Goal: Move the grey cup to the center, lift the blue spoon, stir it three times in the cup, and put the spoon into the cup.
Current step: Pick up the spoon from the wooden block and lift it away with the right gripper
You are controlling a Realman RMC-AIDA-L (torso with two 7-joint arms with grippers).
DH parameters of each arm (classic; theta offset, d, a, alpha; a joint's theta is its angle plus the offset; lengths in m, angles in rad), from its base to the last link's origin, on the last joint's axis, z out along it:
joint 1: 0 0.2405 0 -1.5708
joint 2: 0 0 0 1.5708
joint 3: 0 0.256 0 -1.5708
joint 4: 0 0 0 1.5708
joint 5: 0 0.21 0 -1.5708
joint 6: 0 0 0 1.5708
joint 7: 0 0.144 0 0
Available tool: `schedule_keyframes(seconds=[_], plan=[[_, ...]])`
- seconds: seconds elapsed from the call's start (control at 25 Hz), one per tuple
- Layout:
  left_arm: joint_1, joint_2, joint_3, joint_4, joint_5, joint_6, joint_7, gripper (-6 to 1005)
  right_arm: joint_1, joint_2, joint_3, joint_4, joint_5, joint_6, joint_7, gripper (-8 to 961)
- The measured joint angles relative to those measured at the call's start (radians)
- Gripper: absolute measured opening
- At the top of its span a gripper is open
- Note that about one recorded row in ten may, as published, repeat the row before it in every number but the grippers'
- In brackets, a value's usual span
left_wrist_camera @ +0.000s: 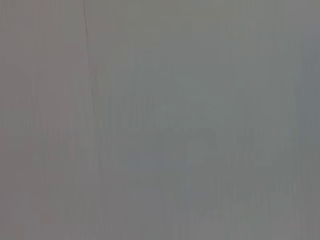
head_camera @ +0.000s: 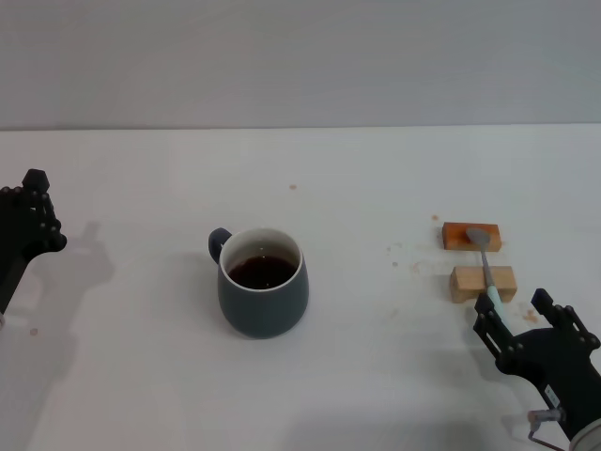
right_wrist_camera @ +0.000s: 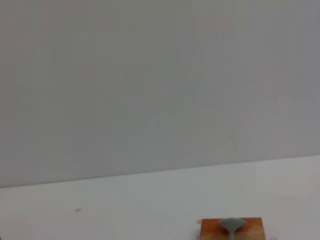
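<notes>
The grey cup (head_camera: 263,284) stands on the white table a little left of the middle, its handle pointing to the far left, with dark liquid inside. Over to the right, the blue spoon (head_camera: 485,263) lies across two wooden blocks, bowl on the far block and pale handle reaching toward me. The right wrist view catches its bowl (right_wrist_camera: 231,225) too. My right gripper (head_camera: 516,315) is open, low at the table's near right, just behind the handle's tip and not holding it. My left gripper (head_camera: 28,218) hangs at the far left edge, well away from the cup.
The far wooden block (head_camera: 458,235) is orange-stained; the near wooden block (head_camera: 467,284) is paler. Small brown specks dot the table (head_camera: 141,376) around the blocks. A grey wall rises behind the table's far edge. The left wrist view shows only blank grey.
</notes>
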Motion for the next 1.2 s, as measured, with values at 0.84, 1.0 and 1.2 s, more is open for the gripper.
schedule_keyframes(seconds=[0.84,1.0,1.2], plan=[[0.017,-0.002,0.000,-0.031,0.000,-0.004,0.009,-3,0.016,-0.001,-0.013,-0.009,0.000,0.027,0.004,735],[0.019,-0.002,0.000,-0.035,0.000,-0.005,0.009,-3,0.016,-0.001,-0.009,-0.012,0.000,0.027,0.004,735],[0.024,-0.002,0.000,-0.042,0.011,-0.006,0.009,-3,0.026,-0.002,-0.004,-0.034,0.022,0.027,0.004,734]])
